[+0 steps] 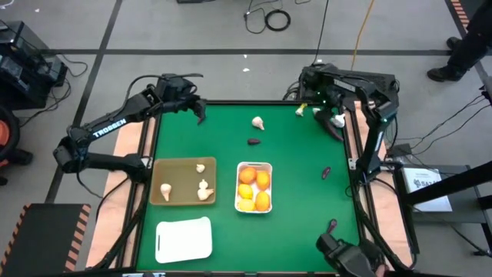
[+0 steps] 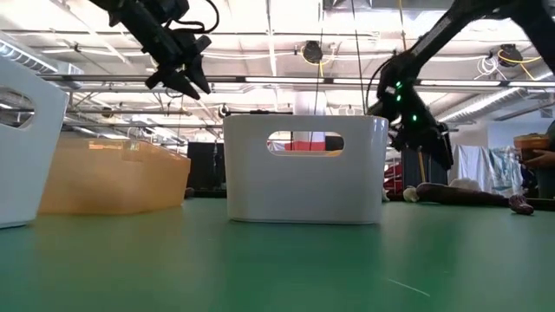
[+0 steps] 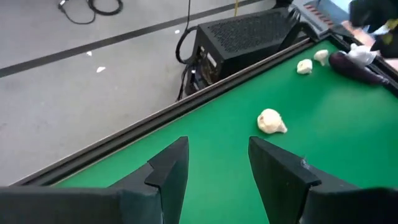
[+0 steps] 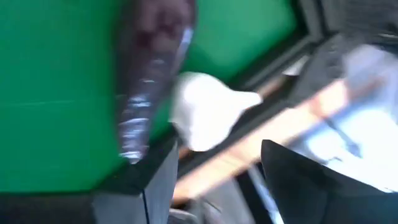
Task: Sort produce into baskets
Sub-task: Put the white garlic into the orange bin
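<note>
The left gripper hovers above the far left corner of the green felt table, its two dark fingers partly open and holding nothing. The right gripper sits low at the far right edge, fingers parted on either side of a whitish garlic-like bulb; contact cannot be confirmed. Beside that bulb lies a dark purple elongated vegetable, its long axis slanting toward the table's right edge. Only the right wrist view shows this pair closely; the high view shows them smaller. The high view shows the baskets: a tan square tray holding garlic-like bulbs, a white rounded tray to its right holding orange citrus-like fruits, and a second white tray at the near left. Loose produce lies on the felt: one garlic bulb far centre, its point aimed near-right, a small dark purple piece just nearer, long axis left to right, and another purple piece toward the right.
</note>
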`<state>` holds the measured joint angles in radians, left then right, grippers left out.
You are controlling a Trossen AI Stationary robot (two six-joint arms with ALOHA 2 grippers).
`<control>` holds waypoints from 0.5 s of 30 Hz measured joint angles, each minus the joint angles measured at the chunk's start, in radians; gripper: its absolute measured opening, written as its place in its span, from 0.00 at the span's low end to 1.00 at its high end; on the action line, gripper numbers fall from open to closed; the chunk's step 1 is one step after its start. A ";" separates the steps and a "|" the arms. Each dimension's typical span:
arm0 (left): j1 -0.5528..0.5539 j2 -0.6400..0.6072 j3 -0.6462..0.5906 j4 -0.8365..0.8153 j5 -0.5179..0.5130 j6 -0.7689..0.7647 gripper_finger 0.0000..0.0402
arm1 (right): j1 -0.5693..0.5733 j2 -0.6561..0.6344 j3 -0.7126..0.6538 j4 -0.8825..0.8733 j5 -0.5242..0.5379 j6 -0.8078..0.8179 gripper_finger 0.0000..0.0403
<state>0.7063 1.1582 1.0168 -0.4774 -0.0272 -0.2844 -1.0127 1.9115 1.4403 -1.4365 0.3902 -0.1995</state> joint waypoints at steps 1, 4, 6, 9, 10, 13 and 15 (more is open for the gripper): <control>0.000 0.001 0.000 0.005 0.003 0.000 0.44 | 0.006 0.019 0.000 -0.006 0.052 0.001 0.54; 0.000 0.001 0.000 0.016 0.019 -0.003 0.44 | 0.008 0.061 0.000 -0.045 0.162 0.018 0.54; 0.000 0.001 0.000 0.013 0.029 -0.003 0.44 | 0.004 0.079 0.000 -0.060 0.175 0.019 0.56; 0.000 0.001 0.000 -0.003 0.046 -0.002 0.44 | 0.007 0.086 0.000 -0.068 0.163 0.017 0.59; 0.000 0.001 0.000 -0.012 0.047 0.000 0.44 | 0.008 0.085 0.000 -0.067 0.153 0.008 0.60; 0.000 0.001 0.000 -0.025 0.048 0.002 0.44 | 0.004 0.085 0.000 -0.068 0.102 -0.047 0.62; 0.000 0.001 0.000 -0.031 0.048 0.002 0.44 | -0.006 0.085 -0.007 -0.068 0.081 -0.114 0.63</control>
<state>0.7063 1.1587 1.0168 -0.5079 0.0212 -0.2829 -1.0184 1.9965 1.4333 -1.5041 0.4708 -0.3134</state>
